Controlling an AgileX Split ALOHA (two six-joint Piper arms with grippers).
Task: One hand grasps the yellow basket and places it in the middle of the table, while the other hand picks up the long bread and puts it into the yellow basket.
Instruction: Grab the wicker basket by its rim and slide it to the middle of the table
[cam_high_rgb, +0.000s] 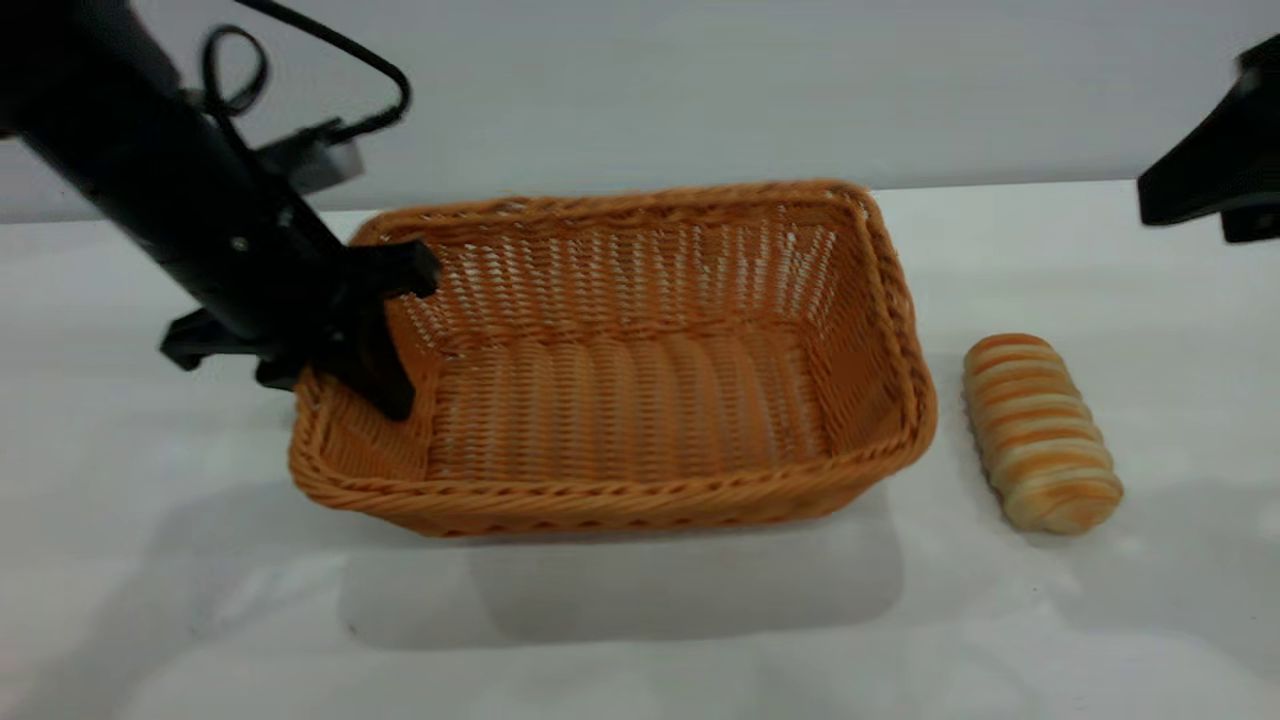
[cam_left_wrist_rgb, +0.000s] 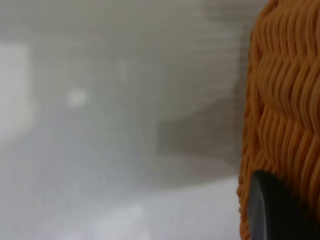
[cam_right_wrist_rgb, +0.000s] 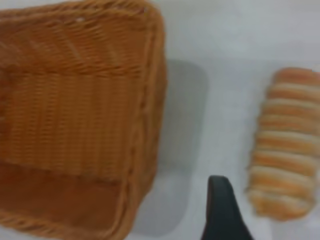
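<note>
The yellow basket (cam_high_rgb: 620, 400) is in the middle of the table (cam_high_rgb: 640, 620), its shadow offset below it, so it seems held slightly above the surface. My left gripper (cam_high_rgb: 335, 385) is shut on the basket's left wall, with one finger inside and one outside. In the left wrist view the woven wall (cam_left_wrist_rgb: 285, 100) fills one side, with a dark fingertip (cam_left_wrist_rgb: 270, 210) against it. The long bread (cam_high_rgb: 1040, 445) lies on the table just right of the basket, and also shows in the right wrist view (cam_right_wrist_rgb: 285, 145). My right gripper (cam_high_rgb: 1210, 170) hangs high at the far right, above and behind the bread.
The basket (cam_right_wrist_rgb: 75, 115) holds nothing inside. The white tabletop runs in front of and to the right of the bread. A plain grey wall stands behind the table.
</note>
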